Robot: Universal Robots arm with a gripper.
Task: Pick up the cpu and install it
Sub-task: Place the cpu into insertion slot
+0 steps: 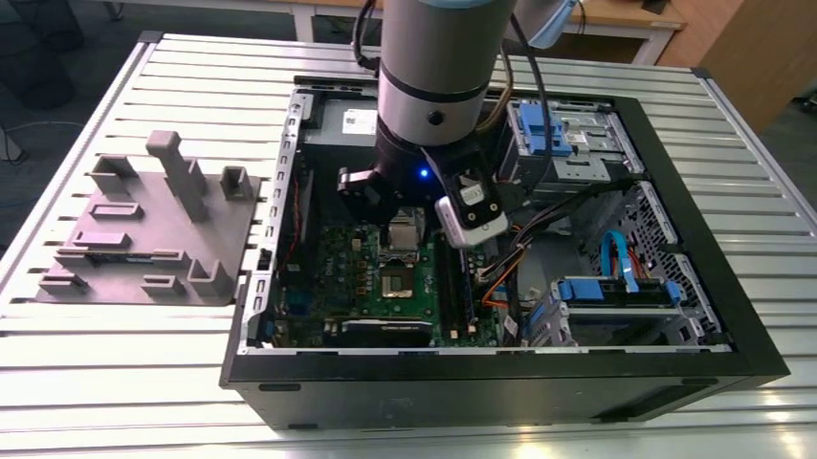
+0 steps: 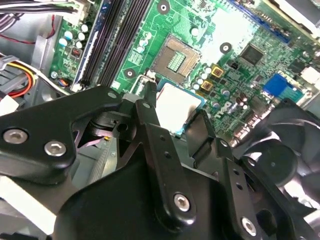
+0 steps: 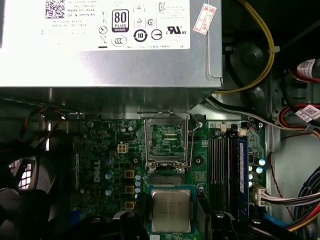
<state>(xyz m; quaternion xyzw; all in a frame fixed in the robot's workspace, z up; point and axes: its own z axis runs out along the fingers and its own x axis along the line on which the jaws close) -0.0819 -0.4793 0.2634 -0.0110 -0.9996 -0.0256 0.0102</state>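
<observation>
silvery-grey cpu (image 3: pixel 171 210), teal rim; green motherboard (image 2: pixel 185 15); black case (image 1: pixel 511 382); grey holder block (image 1: pixel 141 229)

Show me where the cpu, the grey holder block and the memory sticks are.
cpu (image 3: pixel 171 210): first wrist view, middle of its silvery top.
grey holder block (image 1: pixel 143 228): exterior view, flat base between the posts.
memory sticks (image 3: pixel 223 170): first wrist view, midway along one stick.

A wide white printed label (image 3: pixel 100 25) lies on the silver-grey metal power-supply box (image 3: pixel 110 70) in the first wrist view. It carries a square code, a framed badge and a row of round certification marks. A small white sticker with red print (image 3: pixel 206 18) sits tilted at the label's corner. White lettering (image 3: pixel 95 174) stands on the green circuit board (image 3: pixel 100 150).
</observation>
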